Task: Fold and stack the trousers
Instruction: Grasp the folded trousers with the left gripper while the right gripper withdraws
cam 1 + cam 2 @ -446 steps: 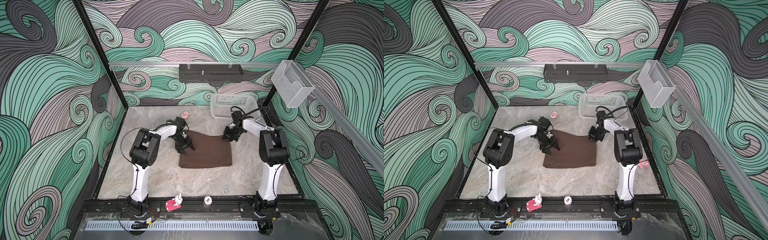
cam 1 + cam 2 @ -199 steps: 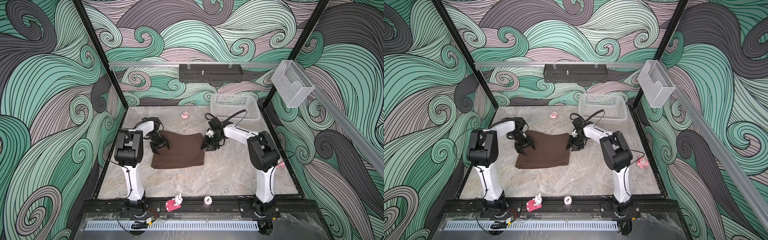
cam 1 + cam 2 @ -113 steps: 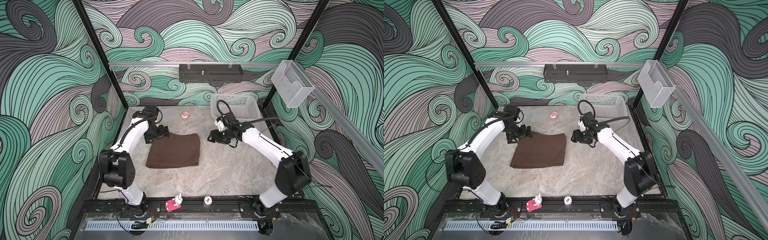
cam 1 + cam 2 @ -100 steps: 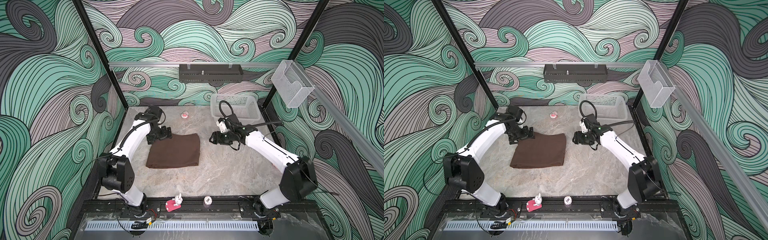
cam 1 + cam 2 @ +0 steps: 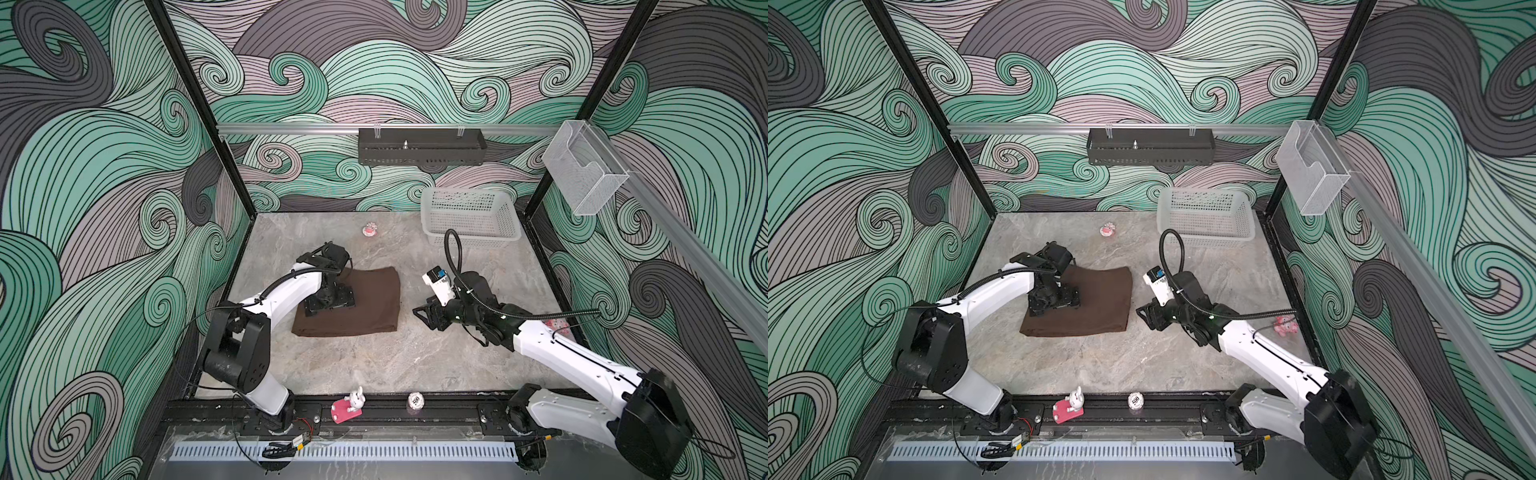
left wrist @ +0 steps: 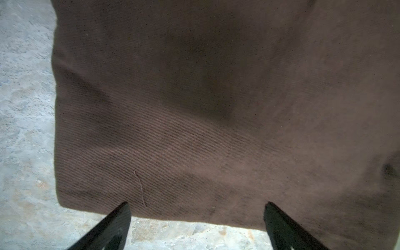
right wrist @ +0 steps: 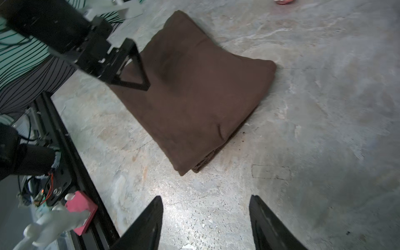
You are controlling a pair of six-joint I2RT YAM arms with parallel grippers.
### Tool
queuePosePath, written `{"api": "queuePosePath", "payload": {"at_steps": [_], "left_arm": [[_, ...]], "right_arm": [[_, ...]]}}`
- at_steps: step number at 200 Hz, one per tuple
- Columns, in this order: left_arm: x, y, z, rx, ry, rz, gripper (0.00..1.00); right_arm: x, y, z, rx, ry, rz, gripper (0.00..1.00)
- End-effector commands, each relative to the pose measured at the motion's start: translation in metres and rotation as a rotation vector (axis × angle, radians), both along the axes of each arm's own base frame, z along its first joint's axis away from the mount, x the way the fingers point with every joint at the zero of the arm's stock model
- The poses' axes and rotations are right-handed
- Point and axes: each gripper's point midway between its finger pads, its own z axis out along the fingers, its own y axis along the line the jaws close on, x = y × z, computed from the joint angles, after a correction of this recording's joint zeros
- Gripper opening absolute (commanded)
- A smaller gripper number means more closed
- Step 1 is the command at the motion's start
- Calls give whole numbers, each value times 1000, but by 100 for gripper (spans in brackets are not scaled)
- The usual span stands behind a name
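trousers folded flat, left-centre of table | left gripper wide, empty, close over them | right gripper parted, empty, just beside | I fear a left fingertip snags, undoing fold

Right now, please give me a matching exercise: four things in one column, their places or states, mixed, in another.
1 folded dark brown cloth trousers
2 white plastic mesh basket
3 left gripper
4 right gripper

A open, over bare grey table
B far right corner
C open, over the trousers
D lying flat, left of middle

Pairs: 1-D, 2-B, 3-C, 4-A
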Motion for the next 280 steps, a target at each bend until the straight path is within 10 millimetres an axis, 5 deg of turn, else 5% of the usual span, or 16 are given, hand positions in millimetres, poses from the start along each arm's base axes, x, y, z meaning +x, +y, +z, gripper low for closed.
{"api": "queuePosePath", "payload": {"at_steps": [1,50,98,223,280], "left_arm": [[10,-5,-7,12,-23,35,98],[0,-31,-44,-5,100,-58,99],[1,1,-70,147,231,-34,97],[120,145,-64,285,240,-1,95],[184,187,-55,315,191,-14,95]], "right_arm": [[-12,18,8,38,-66,119,64],[-10,24,-6,-4,-30,118,63],[-4,21,-8,-76,-27,118,63],[25,31,-3,-174,-35,104,61],[24,28,0,-180,4,79,61]]}}
